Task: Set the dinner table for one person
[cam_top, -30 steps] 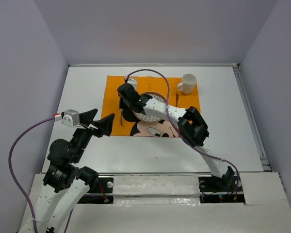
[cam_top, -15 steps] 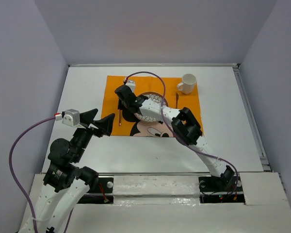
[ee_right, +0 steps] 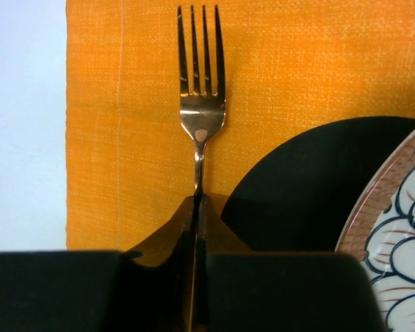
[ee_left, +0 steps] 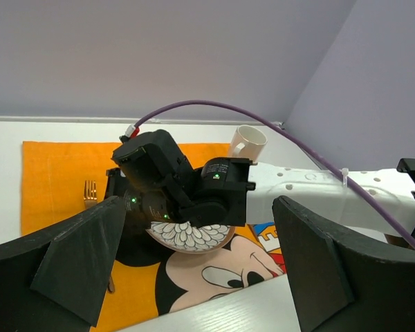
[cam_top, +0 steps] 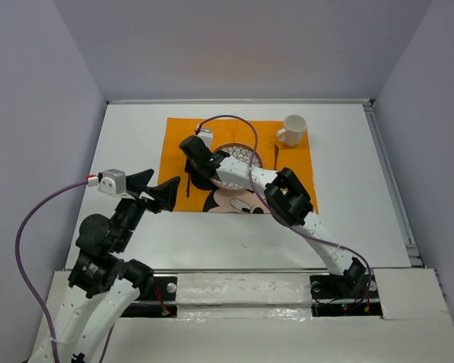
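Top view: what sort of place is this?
Probably a lab robot cell, not a home: bare walls box in a white table, staged with an orange cloth, plate, fork and mug.

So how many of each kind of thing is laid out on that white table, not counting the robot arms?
Orange cloth: 1
Plate: 1
Mug: 1
Cutlery: 2 (fork, plus a thin piece right of the plate, kind unclear)
Total on the dinner table: 5

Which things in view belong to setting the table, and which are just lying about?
In the job: dinner table, orange cloth, plate, fork in the right pincer, mug, slim utensil right of plate.
Lying about: nothing loose; only the open, empty left pincer and purple cables.
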You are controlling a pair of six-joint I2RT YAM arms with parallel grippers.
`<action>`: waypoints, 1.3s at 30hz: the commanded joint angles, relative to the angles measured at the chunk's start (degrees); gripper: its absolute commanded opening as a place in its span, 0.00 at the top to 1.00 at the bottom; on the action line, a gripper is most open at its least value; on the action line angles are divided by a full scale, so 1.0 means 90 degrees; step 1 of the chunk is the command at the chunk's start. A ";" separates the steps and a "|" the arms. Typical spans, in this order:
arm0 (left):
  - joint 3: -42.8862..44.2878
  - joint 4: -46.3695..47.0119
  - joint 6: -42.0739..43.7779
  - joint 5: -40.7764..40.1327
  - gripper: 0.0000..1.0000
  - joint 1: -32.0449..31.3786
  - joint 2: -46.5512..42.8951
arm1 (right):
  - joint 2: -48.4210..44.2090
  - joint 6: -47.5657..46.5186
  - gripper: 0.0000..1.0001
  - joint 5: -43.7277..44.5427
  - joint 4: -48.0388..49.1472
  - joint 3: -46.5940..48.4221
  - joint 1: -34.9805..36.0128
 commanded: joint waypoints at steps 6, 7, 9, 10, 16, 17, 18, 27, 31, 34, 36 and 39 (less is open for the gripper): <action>0.0120 0.0337 0.0058 0.0052 0.01 -0.0034 0.0150 | -0.0293 -0.0199 0.34 0.0062 -0.0004 0.0305 -0.0040; 0.0120 0.0337 0.0058 0.0042 0.01 -0.0025 0.0141 | -0.0381 -0.0228 0.29 0.0062 0.0015 0.0266 -0.0040; 0.0120 0.0327 0.0068 -0.0006 0.01 0.0014 0.0131 | -0.0702 -0.0316 0.20 0.0013 0.0094 0.0062 -0.0040; 0.0130 0.0318 0.0087 -0.0036 0.01 0.0034 0.0140 | -0.0830 -0.0345 0.15 0.0003 0.0132 -0.0017 -0.0040; 0.0150 0.0259 0.0127 -0.0338 0.01 0.0161 0.0160 | -0.2427 -0.0726 0.00 -0.0319 0.1039 -0.1565 0.0087; 0.0150 0.0249 0.0136 -0.0387 0.01 0.0170 0.0150 | -0.2732 -0.0804 0.00 -0.0368 0.1466 -0.1909 0.0087; 0.0130 0.0259 0.0127 -0.0532 0.01 0.0180 0.0131 | -0.3045 -0.0988 0.00 -0.0426 0.1703 -0.2279 0.0087; 0.0071 0.0337 0.0000 -0.1568 0.01 0.0219 -0.0143 | -0.7474 -0.2414 0.00 -0.1276 0.3931 -0.6675 0.0087; 0.0295 0.0298 0.0009 -0.1706 0.01 0.0210 0.0100 | -0.9430 -0.2933 0.00 -0.1335 0.3854 -0.7769 0.0087; 0.0559 0.0249 0.0039 -0.1755 0.01 0.0210 0.0441 | -1.1110 -0.3226 0.00 -0.0869 0.3523 -0.8405 0.0087; 0.0667 0.0268 0.0039 -0.1580 0.01 0.0210 0.0589 | -1.1882 -0.3353 0.00 -0.0497 0.3114 -0.8610 0.0087; 0.0755 0.0434 -0.0039 -0.1287 0.01 0.0219 0.0852 | -1.3374 -0.3528 0.00 0.0498 0.2478 -0.9010 0.0087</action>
